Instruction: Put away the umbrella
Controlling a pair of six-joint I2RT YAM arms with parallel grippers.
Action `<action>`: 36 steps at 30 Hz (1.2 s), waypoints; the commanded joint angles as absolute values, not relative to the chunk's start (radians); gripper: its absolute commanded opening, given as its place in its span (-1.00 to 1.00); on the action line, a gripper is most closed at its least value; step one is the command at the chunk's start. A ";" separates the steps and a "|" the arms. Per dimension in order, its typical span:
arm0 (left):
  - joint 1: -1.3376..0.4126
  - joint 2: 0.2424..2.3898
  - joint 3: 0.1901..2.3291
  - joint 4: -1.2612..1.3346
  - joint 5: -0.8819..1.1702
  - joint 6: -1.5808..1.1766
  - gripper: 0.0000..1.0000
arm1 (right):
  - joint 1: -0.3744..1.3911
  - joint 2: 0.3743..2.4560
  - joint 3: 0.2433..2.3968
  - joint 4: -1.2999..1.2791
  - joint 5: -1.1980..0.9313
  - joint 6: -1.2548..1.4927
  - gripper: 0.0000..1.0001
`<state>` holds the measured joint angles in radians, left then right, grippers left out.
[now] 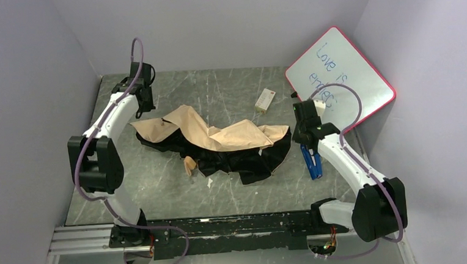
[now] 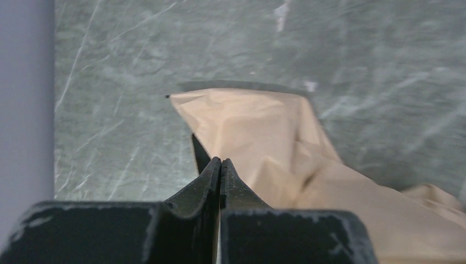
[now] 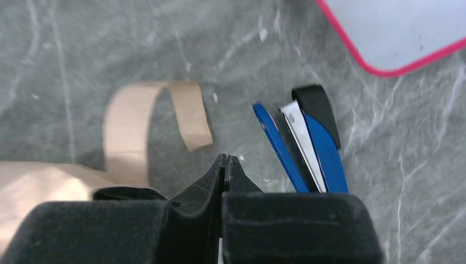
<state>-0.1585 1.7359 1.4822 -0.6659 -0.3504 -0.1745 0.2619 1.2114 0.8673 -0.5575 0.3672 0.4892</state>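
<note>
The umbrella [image 1: 219, 136] lies collapsed and spread flat mid-table, tan fabric on top, black fabric [image 1: 254, 161] at the front right, and the short tan-orange handle [image 1: 189, 165] at its near side. My left gripper [image 1: 146, 110] is shut just above the umbrella's far left corner. In the left wrist view its tips [image 2: 220, 160] hover over the tan fabric [image 2: 258, 126], with nothing visible between the jaws. My right gripper [image 1: 302, 140] is shut and empty at the umbrella's right end. In the right wrist view its tips [image 3: 225, 158] sit just right of the curled tan strap [image 3: 137, 121].
A blue stapler-like object [image 1: 310, 161] lies right beside my right gripper and also shows in the right wrist view [image 3: 316, 143]. A pink-framed whiteboard [image 1: 340, 76] leans at the back right corner. A small white-and-tan box [image 1: 266, 99] lies behind the umbrella. Walls enclose three sides.
</note>
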 commanded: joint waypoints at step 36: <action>-0.355 1.973 1.286 -0.597 0.062 -0.166 -0.91 | 0.572 1.360 0.613 -0.172 -0.058 0.765 -1.00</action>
<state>-0.2661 1.9812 1.3544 -0.6315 -0.1856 -0.1101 0.4995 1.3052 0.5972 -0.2493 -0.0574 0.6983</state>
